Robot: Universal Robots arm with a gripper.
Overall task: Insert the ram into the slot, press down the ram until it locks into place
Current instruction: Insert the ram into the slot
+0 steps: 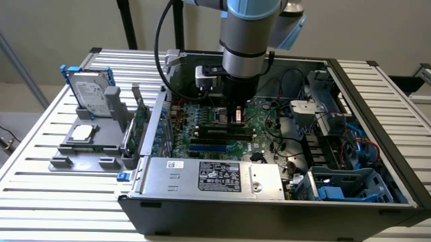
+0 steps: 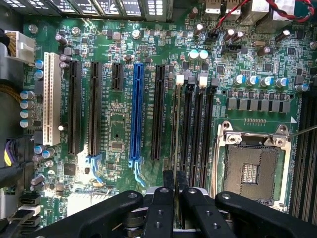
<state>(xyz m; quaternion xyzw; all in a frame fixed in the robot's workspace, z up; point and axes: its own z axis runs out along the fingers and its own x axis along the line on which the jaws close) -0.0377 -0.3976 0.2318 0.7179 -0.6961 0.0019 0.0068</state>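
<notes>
Green ram (image 2: 175,129) sits edge-on between the gripper (image 2: 175,176) fingers (image 2: 167,186). Fingers are pressed nearly together on its top edge, so it's pinched, not loose. Stick runs straight out ahead of the fingertips, lined up w/ the slot (image 2: 180,87) on the gripper's centreline, the one w/ a white end clip. Three more identical black slots (image 2: 199,129) sit just beside it on the processor socket (image 2: 252,168) side. Blue socket (image 2: 137,114) is on the opposite side of the gripper, further off.

Ext view: gripper (image 1: 236,119) is low inside the PC case (image 1: 269,212), right down at the motherboard (image 1: 195,113).

Can't tell from either view whether the stick's bottom edge is in the slot or just above it, or whether the end clips are latched. Also can't see how much of the stick lies under the fingers.

My read: insert/press stage, lock not confirmed.

To do it well, imo:
- Stick upright and parallel to the slot lengthwise, no yaw, else it rides the slot wall.
- Force straight down, even along the length. Uneven load could rock the stick and seat one end only.
- Clips need to be open before load goes on.
- Stop on clip snap, don't overdrive the board.

Main risk: neighbour slots are v close, so a small lateral error lands it in the wrong one.
</notes>
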